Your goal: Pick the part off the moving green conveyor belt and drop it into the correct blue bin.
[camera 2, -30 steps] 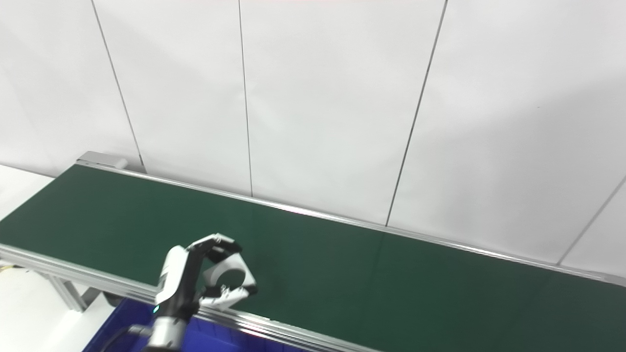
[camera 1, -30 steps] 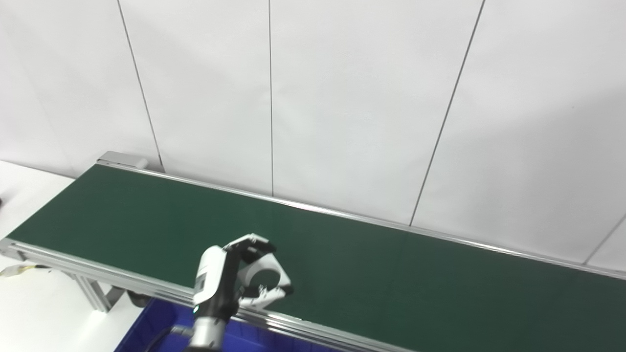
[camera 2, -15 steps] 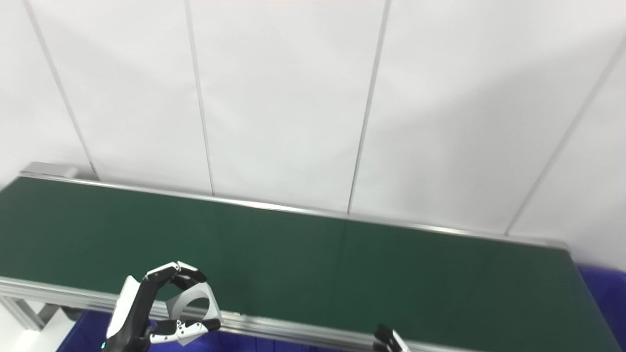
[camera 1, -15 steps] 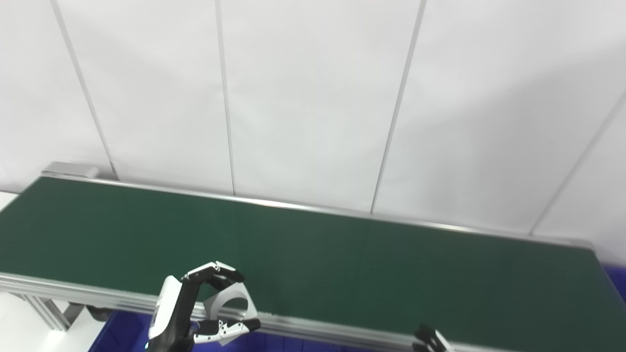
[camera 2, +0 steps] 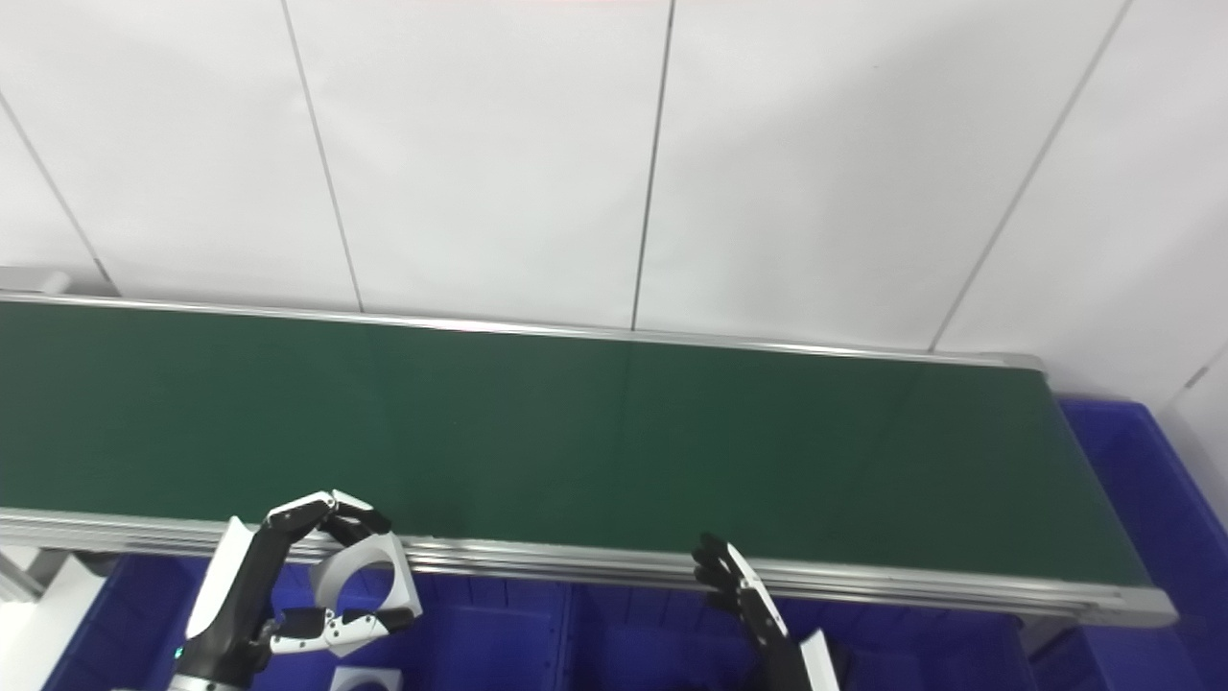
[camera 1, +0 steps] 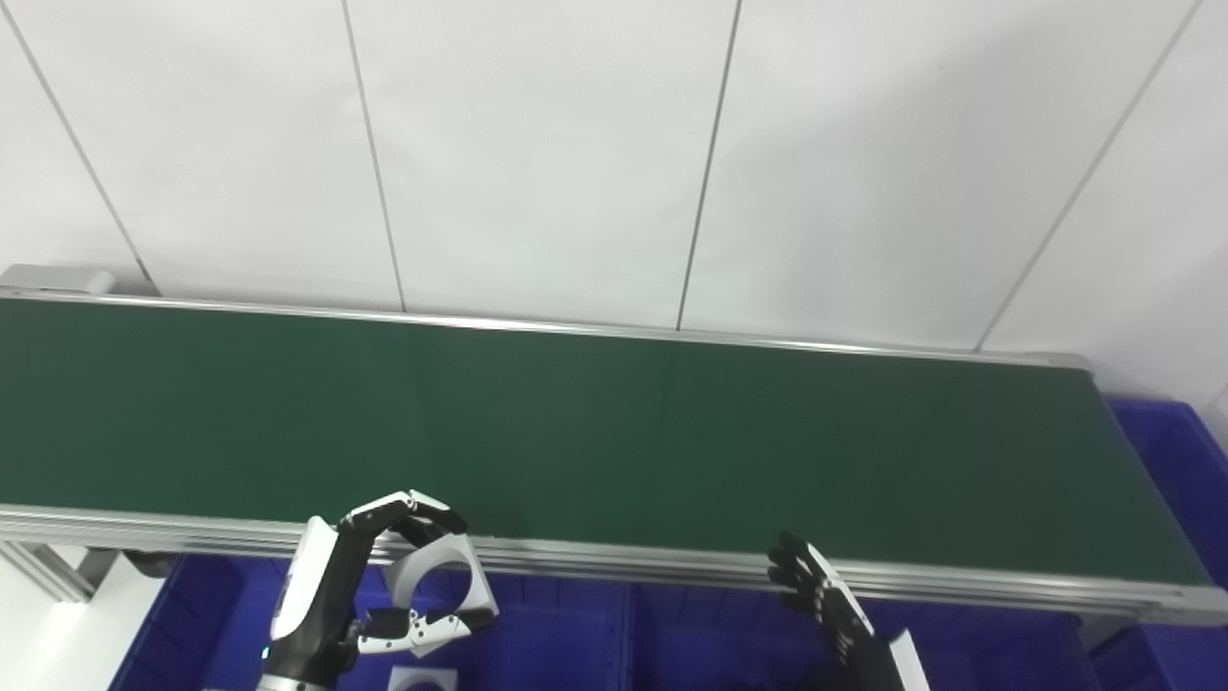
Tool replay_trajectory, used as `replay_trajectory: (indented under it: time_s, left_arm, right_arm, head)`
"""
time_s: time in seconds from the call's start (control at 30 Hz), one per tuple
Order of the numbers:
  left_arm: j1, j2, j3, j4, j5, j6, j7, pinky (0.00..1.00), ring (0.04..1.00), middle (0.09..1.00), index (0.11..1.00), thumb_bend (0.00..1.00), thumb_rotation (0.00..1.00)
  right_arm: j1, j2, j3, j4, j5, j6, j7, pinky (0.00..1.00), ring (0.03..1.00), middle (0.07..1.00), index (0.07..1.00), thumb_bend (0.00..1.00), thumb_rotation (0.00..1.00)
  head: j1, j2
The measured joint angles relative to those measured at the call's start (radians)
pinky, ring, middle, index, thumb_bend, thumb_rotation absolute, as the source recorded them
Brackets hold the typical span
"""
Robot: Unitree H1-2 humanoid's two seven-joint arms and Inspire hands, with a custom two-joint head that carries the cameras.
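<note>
Carried off the long dark green conveyor belt [camera 1: 614, 422], the white ring-shaped plastic part [camera 1: 434, 585] now hangs over the blue plastic bins [camera 1: 556, 643], and the camera has swung right to reveal the belt's end

Left robot hand [camera 1: 369, 585] is clamped on the ring, thumb below and fingers curled over its top, apparently so the part clears the belt's aluminium rail [camera 2: 595, 566] and can fall straight down; another white piece [camera 2: 365, 679] already lies in the bin directly beneath, which suggests this is the intended compartment. Right robot hand [camera 1: 830, 600] waits near the rail holding nothing, fingers straight and slightly spread, with no part on the belt to reach for
</note>
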Motion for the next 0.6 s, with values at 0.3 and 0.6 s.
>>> replay_trajectory:
  time_s: [0.3,0.6]
  left_arm:
    - [0.004,0.033,-0.062,0.022,-0.012,-0.005,-0.059,0.49,0.431,0.504,0.520,0.50,0.00]
    - [0.002,0.053,-0.086,0.088,0.001,-0.008,-0.094,0.50,0.441,0.507,0.509,0.50,0.00]
  right_arm:
    - [-0.004,0.001,-0.005,-0.017,-0.005,0.019,0.005,0.77,0.819,0.862,0.907,1.00,0.38]
    - [-0.010,0.003,-0.005,-0.023,-0.009,0.043,0.007,0.79,0.831,0.867,0.910,1.00,0.40]
  head:
    - [0.005,0.032]
    - [0.009,0.038]
